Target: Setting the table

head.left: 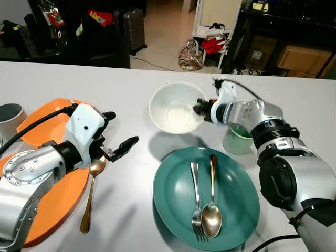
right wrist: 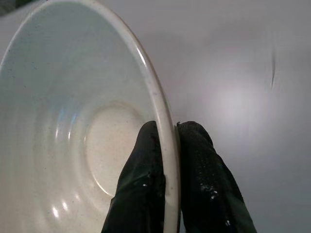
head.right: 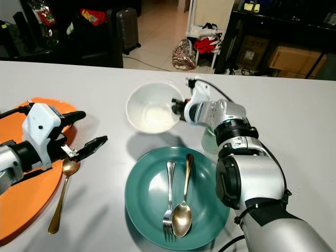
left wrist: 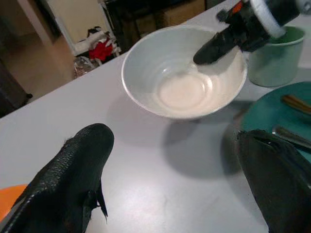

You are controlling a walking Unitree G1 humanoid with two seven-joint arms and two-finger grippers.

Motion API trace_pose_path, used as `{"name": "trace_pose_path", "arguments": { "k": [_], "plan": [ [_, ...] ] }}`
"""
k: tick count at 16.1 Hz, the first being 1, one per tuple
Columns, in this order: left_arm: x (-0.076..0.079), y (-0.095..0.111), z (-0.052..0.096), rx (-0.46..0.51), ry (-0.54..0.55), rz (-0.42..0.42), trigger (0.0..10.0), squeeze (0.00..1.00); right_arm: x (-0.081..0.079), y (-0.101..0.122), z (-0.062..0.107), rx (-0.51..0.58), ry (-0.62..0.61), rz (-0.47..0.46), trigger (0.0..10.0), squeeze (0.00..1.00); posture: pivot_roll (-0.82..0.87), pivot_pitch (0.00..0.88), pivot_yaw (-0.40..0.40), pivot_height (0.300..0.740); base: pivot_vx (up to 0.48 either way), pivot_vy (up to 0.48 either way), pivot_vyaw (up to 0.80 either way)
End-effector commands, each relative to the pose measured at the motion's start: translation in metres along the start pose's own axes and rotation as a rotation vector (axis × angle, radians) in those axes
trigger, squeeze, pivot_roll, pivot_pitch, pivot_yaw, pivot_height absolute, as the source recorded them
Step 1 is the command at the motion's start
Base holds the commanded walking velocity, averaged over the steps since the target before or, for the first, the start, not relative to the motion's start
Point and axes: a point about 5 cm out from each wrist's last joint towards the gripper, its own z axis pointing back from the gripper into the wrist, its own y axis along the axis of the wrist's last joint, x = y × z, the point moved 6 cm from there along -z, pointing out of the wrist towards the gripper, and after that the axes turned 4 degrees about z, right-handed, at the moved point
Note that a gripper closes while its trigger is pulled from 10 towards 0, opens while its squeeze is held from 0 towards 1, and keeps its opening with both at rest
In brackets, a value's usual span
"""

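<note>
Legible text, labels, brands, numbers, signs: none. The tableware, the cutlery and both robot arms carry no readable markings; the boxes and bags in the background are too small and blurred to make out any print.

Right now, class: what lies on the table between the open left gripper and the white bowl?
Nothing: in the left wrist view, bare grey table runs from the left gripper to the white bowl, crossed by the bowl's shadow.
</note>
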Motion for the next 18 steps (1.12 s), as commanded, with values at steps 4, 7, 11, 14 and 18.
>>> {"name": "trace_pose_path", "arguments": {
  "k": [4, 7, 11, 14, 18],
  "plan": [
    [0.004, 0.006, 0.005, -0.002, -0.047, -0.015, 10.0, 0.00, 0.000, -0.002, -0.001, -0.020, -0.007, 0.018, 10.0, 0.00, 0.02, 0.000, -0.018, 0.740, 0.000, 0.000, 0.00],
    [0.005, 0.006, 0.006, -0.003, -0.052, -0.015, 10.0, 0.00, -0.001, -0.005, -0.004, 0.002, 0.015, -0.062, 10.0, 0.00, 0.02, 0.000, -0.018, 0.740, 0.000, 0.000, 0.00],
    [0.006, 0.005, 0.006, -0.010, -0.055, -0.019, 10.0, 0.00, -0.002, -0.010, -0.006, -0.004, 0.023, -0.091, 10.0, 0.85, 0.03, 0.000, -0.021, 0.740, 0.000, 0.000, 0.00],
    [0.005, 0.006, 0.007, -0.012, -0.054, -0.024, 10.0, 0.00, 0.002, -0.017, -0.009, -0.013, 0.010, -0.091, 10.0, 0.93, 0.03, 0.000, -0.021, 0.740, 0.000, 0.000, 0.00],
    [0.004, 0.007, 0.007, -0.011, -0.050, -0.029, 10.0, 0.00, 0.004, -0.018, -0.008, -0.020, 0.011, -0.099, 10.0, 0.93, 0.04, 0.000, -0.020, 0.740, 0.000, 0.000, 0.00]
  ]
}}
